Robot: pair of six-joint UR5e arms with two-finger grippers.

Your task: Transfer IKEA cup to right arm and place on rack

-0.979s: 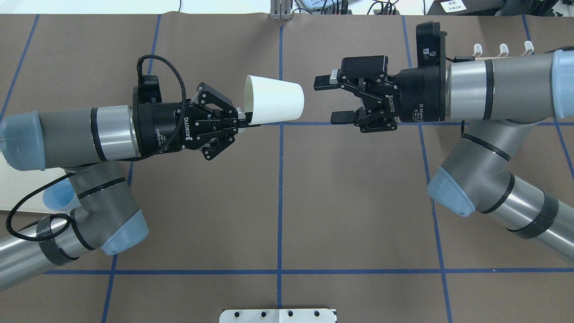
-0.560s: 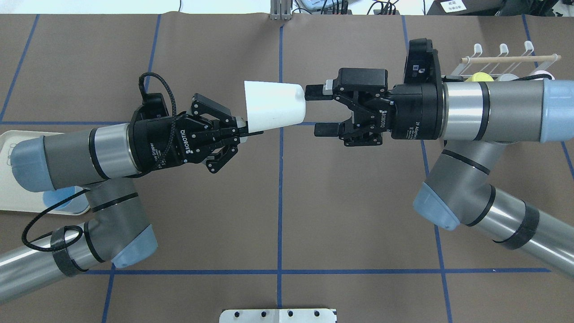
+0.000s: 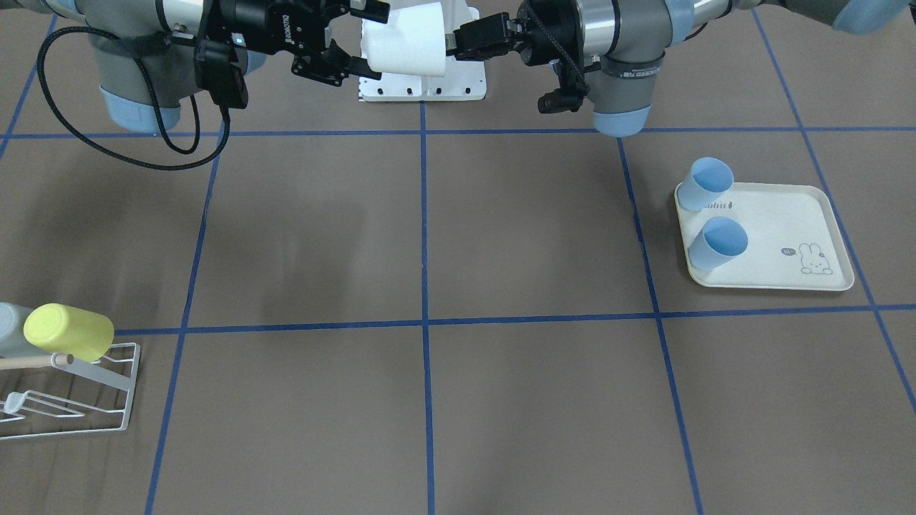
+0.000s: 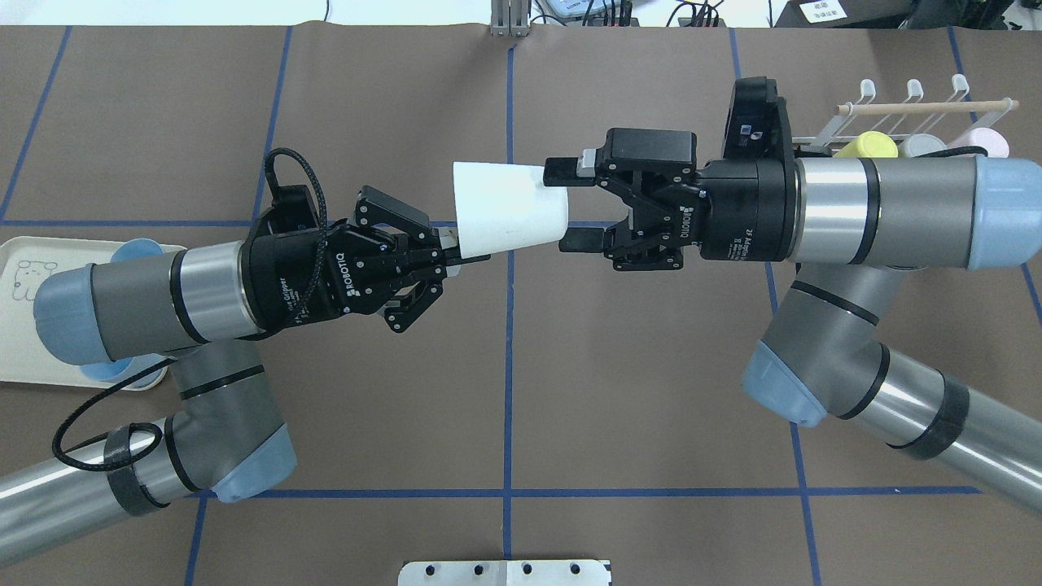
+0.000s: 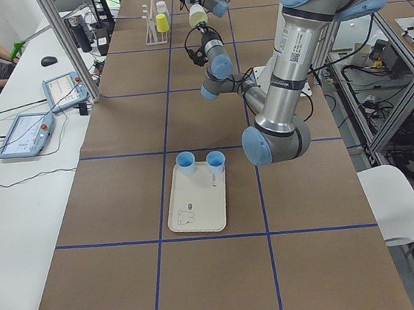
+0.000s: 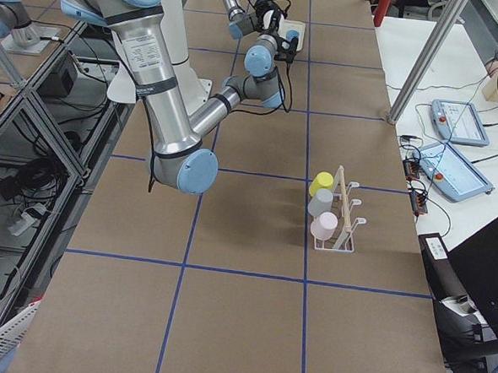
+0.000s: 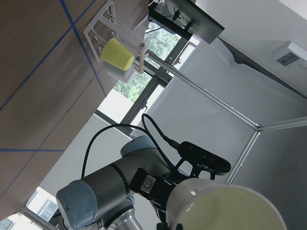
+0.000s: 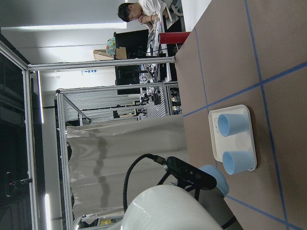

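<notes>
The white IKEA cup (image 4: 509, 213) is held sideways in mid-air over the table's middle. My left gripper (image 4: 456, 251) is shut on its rim. My right gripper (image 4: 567, 205) is open, with one finger on each side of the cup's closed end. The same hand-over shows at the top of the front-facing view: cup (image 3: 404, 46), left gripper (image 3: 458, 39), right gripper (image 3: 361, 39). The cup fills the bottom of the left wrist view (image 7: 216, 211) and the right wrist view (image 8: 168, 211). The white wire rack (image 4: 912, 114) with its wooden dowel stands at the far right and also shows in the front-facing view (image 3: 71, 400).
A yellow cup (image 4: 871, 145) and pale cups sit on the rack. The cream rabbit-print tray (image 3: 787, 236) on my left holds two blue cups (image 3: 705, 184) (image 3: 719, 243). A white mounting plate (image 4: 505, 572) lies at the table's near edge.
My right gripper has moved left, and its open fingers now straddle the cup's closed end. My left arm has shifted the cup slightly right and towards me, still gripping the rim.
</notes>
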